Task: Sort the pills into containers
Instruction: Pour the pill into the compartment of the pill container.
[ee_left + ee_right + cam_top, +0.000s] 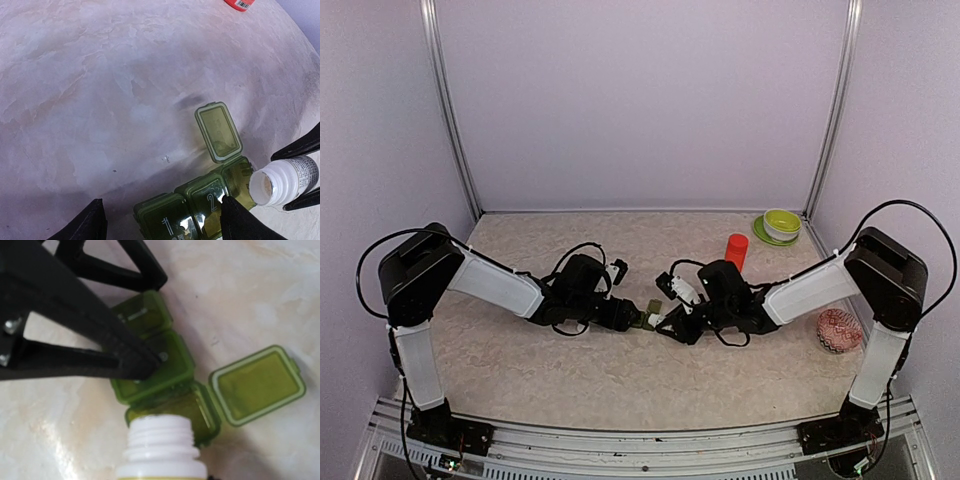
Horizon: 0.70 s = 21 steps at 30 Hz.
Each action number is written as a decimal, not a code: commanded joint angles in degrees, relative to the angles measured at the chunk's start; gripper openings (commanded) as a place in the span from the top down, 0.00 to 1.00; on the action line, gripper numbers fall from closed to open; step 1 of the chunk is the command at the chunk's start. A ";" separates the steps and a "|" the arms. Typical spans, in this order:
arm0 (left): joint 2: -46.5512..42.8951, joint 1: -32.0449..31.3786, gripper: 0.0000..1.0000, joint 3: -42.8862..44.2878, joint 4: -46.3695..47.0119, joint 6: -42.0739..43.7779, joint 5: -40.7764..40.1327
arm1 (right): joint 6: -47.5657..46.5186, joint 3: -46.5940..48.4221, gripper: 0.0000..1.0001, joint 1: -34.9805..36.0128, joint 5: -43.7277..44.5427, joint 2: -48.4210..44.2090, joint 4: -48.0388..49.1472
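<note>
From above: left arm (495, 285) reaching in low from 9 o'clock, right arm (810, 290) mirrored from 3 o'clock, elbows high at the table's sides, forearms sloping down, wrists almost meeting at table centre; between them, barely visible, the dark-green translucent plastic containers (649, 309), three square lidded boxes joined in a strip; at 2 o'clock from there, well apart, an upright red-orange cylindrical bottle (736, 252); further toward 1 o'clock, in the far corner, a lime-green bowl (781, 221) on a green plate (763, 236); at 3 o'clock, a round red-and-white patterned object (839, 330).

Only from the left wrist: left gripper (161, 200) spread wide, clamped on nothing; 9 o'clock finger clear of the containers, 3 o'clock finger (237, 222) in front of the join of boxes two and three; boxes marked 1 and 2 shut, third box open, its lid (218, 131) hinged up toward 12 o'clock; at 3 o'clock of that box, right gripper (278, 182) closed narrow on a small white plastic bottle (290, 179), uncapped, tilted, mouth just beside the open box.

Only from the right wrist: threaded bottle neck at 6 o'clock, mouth at the open box's rim; one black left finger across the middle box, contact unclear; contents of bottle and box too unclear to tell.
</note>
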 commanded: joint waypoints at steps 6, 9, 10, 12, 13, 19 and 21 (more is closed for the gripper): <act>2.09 0.25 0.25 0.48 -1.93 0.31 -0.22 | -0.08 4.64 0.86 -0.14 1.14 -0.05 -8.62; 2.13 0.25 0.25 0.49 -1.94 0.31 -0.09 | -0.24 6.15 0.86 0.08 1.48 -0.23 -11.62; 2.21 0.25 0.25 0.57 -1.96 0.37 -0.12 | -0.22 6.63 0.86 0.01 1.61 -0.27 -12.19; 2.22 0.25 0.25 0.58 -1.96 0.31 -0.14 | -0.28 7.49 0.86 0.11 1.72 -0.23 -14.00; 2.22 0.25 0.25 0.59 -1.94 0.35 -0.14 | -0.38 8.12 0.86 0.15 1.71 -0.15 -14.88; 2.05 0.25 0.25 0.48 -2.07 0.31 -0.22 | -0.91 9.82 0.86 0.39 1.51 0.47 -17.51; 2.05 0.25 0.25 0.50 -2.13 0.42 -0.21 | -1.01 10.28 0.87 0.47 1.45 0.74 -18.27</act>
